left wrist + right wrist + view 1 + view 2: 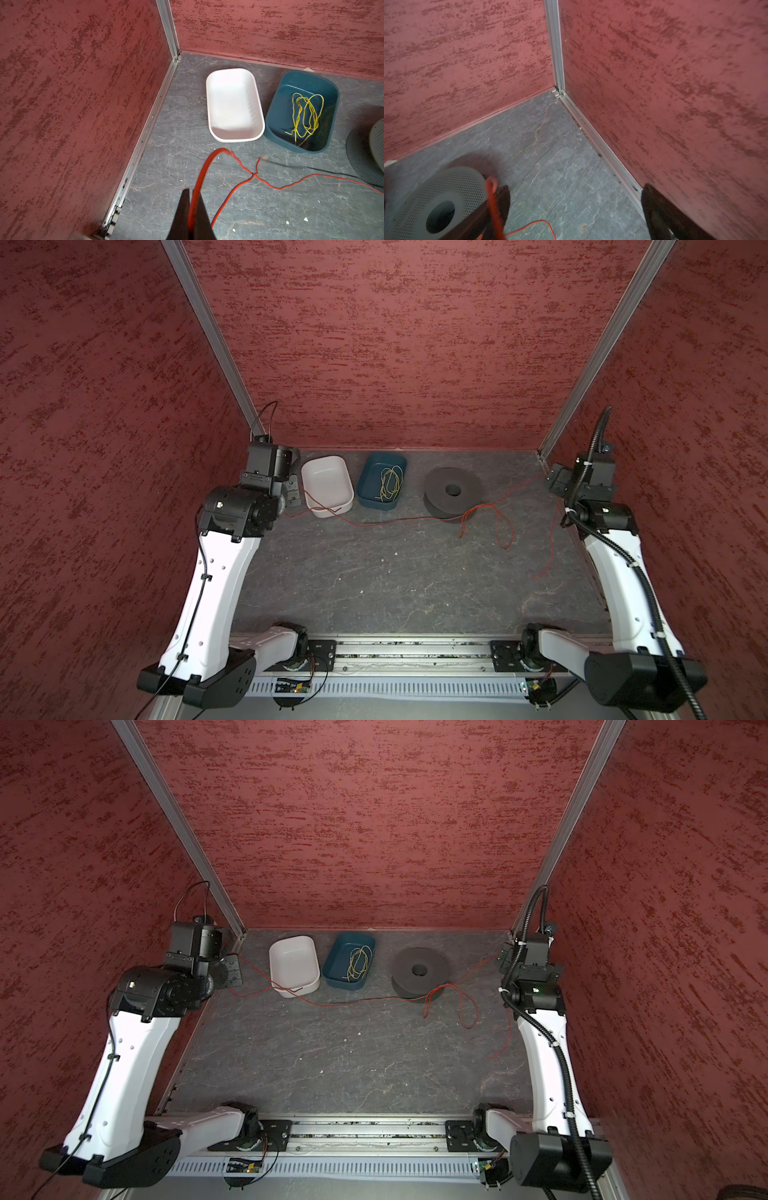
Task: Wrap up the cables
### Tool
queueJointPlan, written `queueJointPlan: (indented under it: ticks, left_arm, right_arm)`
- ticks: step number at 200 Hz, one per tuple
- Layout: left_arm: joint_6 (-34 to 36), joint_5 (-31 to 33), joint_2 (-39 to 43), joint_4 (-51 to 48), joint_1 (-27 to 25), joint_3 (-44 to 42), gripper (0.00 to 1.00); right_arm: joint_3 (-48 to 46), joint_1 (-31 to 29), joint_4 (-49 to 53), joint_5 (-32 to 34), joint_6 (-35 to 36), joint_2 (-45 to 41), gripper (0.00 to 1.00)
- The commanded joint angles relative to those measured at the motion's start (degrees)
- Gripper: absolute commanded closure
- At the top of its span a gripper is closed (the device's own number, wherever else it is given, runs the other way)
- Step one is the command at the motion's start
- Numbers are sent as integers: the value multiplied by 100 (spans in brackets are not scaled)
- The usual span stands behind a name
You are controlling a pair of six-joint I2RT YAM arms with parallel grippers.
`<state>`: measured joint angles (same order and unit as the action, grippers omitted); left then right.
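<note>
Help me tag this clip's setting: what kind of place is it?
Likely a robot test cell: red panel walls on aluminium posts box in a tabletop, with arms mounted on a rail.

We count two bins, one white bin (322,472) and one teal bin (369,486); one spool (436,489); one tangle of yellow wire (390,484); one left end effector (192,191) and one right end effector (576,189). How many red cables (204,168) cross the counter (395,572), we cannot tell.
</note>
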<state>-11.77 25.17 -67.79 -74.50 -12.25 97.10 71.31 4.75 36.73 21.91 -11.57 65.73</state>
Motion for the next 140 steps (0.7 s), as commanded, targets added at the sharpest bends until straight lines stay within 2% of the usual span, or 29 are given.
queueJointPlan:
  ticks: [1,37,72,90,119,140]
  left_arm:
    - [-45,-384,172,273,-32,-114,96]
    - [-27,-387,206,275,-30,-352,96]
    - [-19,-816,320,410,-29,-660,95]
    - [-1,-1277,453,588,-19,-911,94]
    - [-40,-2390,679,892,57,-1415,94]
    - [-101,-2874,758,1040,139,-1802,94]
  right_arm:
    - [-253,-232,160,-264,-90,-152,1]
    - [-365,-445,181,-312,-136,-223,1]
    - [-454,-787,142,-656,-168,-257,3]
    - [-693,-916,-167,-1289,-204,-225,4]
    - [-1127,-954,-1025,-2381,-419,23,5]
    - [-1425,-946,-1867,-2627,-615,227,6]
